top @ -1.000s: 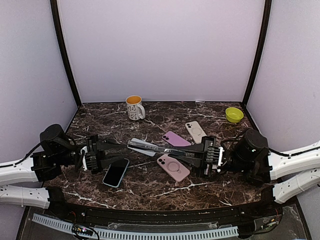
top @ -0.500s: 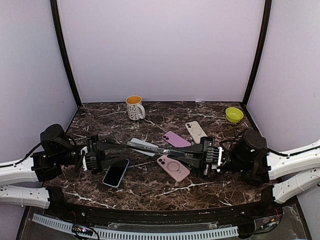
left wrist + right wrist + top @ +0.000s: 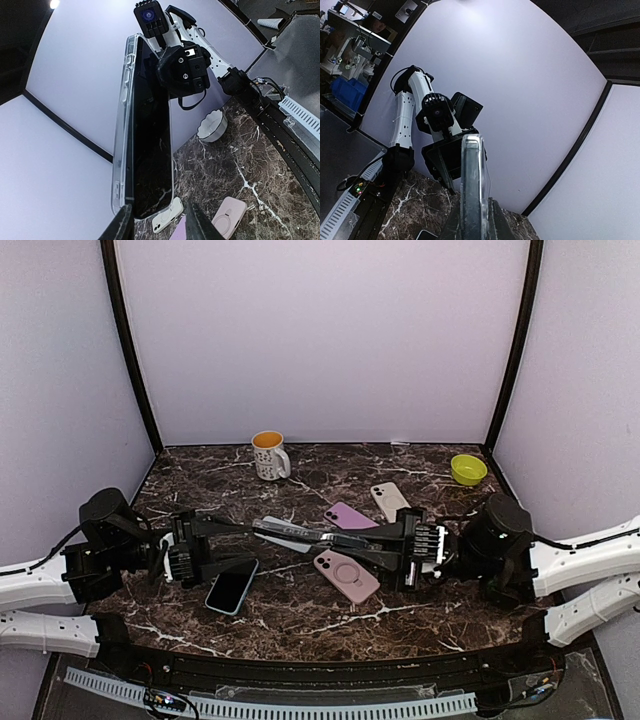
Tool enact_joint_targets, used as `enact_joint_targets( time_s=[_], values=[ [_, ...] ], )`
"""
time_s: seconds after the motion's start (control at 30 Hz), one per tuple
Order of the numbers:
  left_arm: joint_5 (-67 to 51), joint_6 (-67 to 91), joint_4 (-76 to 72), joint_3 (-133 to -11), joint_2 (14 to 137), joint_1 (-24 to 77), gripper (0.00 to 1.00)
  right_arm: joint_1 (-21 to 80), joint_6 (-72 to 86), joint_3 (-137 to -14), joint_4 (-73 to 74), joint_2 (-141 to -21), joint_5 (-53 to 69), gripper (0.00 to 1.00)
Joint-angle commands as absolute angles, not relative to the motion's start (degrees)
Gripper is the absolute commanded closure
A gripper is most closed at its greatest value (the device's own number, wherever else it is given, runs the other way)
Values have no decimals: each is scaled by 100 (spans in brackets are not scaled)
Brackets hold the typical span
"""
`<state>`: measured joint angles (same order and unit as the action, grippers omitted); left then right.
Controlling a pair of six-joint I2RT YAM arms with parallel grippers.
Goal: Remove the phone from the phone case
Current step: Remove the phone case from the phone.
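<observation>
A dark-screened phone in a clear case (image 3: 295,531) hangs above the table between the two arms. My right gripper (image 3: 372,544) is shut on its right end; in the right wrist view the phone (image 3: 472,185) stands edge-on between the fingers of that gripper (image 3: 472,222). My left gripper (image 3: 238,545) is at the phone's left end. In the left wrist view the phone (image 3: 147,130) faces the camera and my left gripper (image 3: 157,222) is open. Its left finger overlaps the lower corner and a gap shows at the right finger (image 3: 194,222).
On the marble lie a pink-cased phone (image 3: 347,575), a purple phone (image 3: 352,517), a cream phone (image 3: 390,502) and a blue phone with its screen up (image 3: 232,585). A white mug (image 3: 268,455) stands at the back, and a green bowl (image 3: 467,469) at the back right.
My right arm has shifted a little to the left with the phone. My left gripper stays at the phone's other end.
</observation>
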<state>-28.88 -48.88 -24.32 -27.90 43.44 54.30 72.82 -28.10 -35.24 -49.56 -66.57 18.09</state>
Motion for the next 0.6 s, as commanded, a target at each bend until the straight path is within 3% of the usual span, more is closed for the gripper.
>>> enact_joint_targets(
  time_s=[0.0,0.57],
  values=[
    [-2671,-4891,-2382,-2810,4490,5414,61,7504,-2493,-3922,-5377,-6811,2939,100],
    [-2253,-4823,-2675,-2718,4492,5417,48,7550,-2213,-4176,-4898,-7032,3510,100]
  ],
)
